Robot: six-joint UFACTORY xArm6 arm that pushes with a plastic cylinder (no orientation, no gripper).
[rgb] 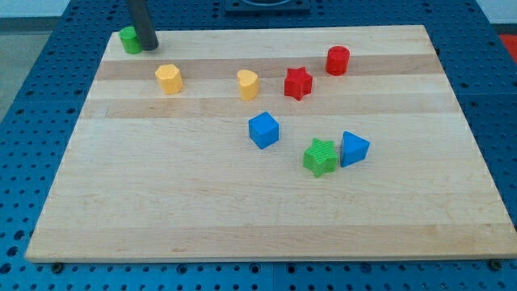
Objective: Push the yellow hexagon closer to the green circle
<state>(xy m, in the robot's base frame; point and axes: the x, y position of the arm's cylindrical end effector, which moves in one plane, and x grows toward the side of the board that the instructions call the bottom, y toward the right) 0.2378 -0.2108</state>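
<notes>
The yellow hexagon (169, 78) sits on the wooden board (202, 202) near the view's upper left. The green circle (129, 39) is at the board's top left corner, partly hidden by my dark rod. My tip (149, 46) rests right beside the green circle, on its right, and above and left of the yellow hexagon with a small gap.
A second yellow block (248, 84) lies right of the hexagon, then a red star (297, 82) and a red cylinder (338, 61). A blue cube (263, 129), a green star (321, 157) and a blue triangular block (353, 149) sit mid-board.
</notes>
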